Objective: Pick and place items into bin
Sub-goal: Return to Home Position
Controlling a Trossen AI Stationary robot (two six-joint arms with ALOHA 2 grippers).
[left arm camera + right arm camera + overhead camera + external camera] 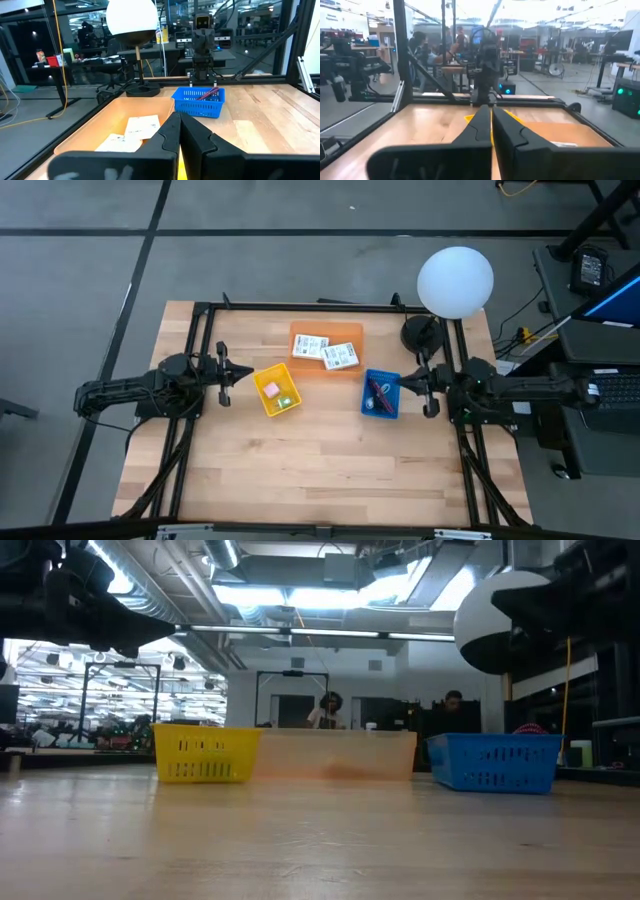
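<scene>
Three small bins stand mid-table. The orange bin (326, 366) holds two white labelled packets (310, 346) (341, 357). In the yellow bin (262, 402) lie a pink block (271, 389) and a green block (285, 402). The blue bin (366, 405) holds a dark red cord (378, 392) and other small pieces. My left gripper (248, 371) (177, 116) is shut and empty, pointing level at the yellow bin's left side. My right gripper (403, 381) (489, 107), also shut and empty, points level at the blue bin's right side.
A white globe lamp (455, 280) on a dark round base (420, 332) stands at the table's far right corner. A black frame (300, 306) runs along the far and side edges. Bare wood lies toward the near edge (320, 480). People sit in the room beyond (327, 708).
</scene>
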